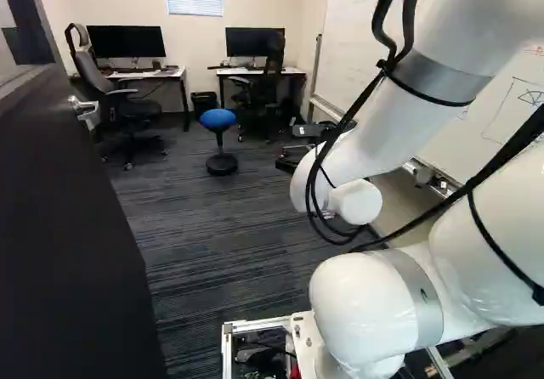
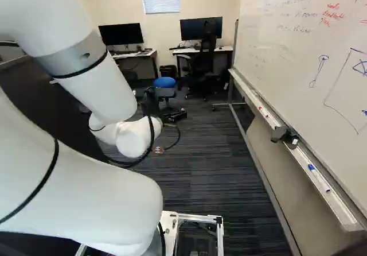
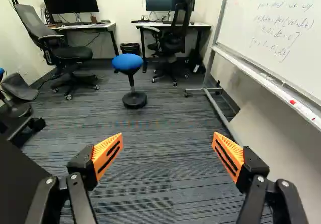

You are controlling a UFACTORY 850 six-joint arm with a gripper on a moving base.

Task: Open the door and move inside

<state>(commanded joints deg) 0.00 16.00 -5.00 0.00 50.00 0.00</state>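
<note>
The black, orange-padded hand [image 3: 168,138] is spread, empty; the dark, flat door [image 1: 68,226] stands open, left in the left base view. Veering inward could scrape it or the metal-framed whiteboard [image 2: 287,89].

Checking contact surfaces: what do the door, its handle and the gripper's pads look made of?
Door: smooth dark face, dull finish; painted wood or metal, can't tell which. Handle: probably metal, from its silvery shine. Gripper's pads: likely rubber or flexible plastic, matte orange, ribbed and slotted.
</note>
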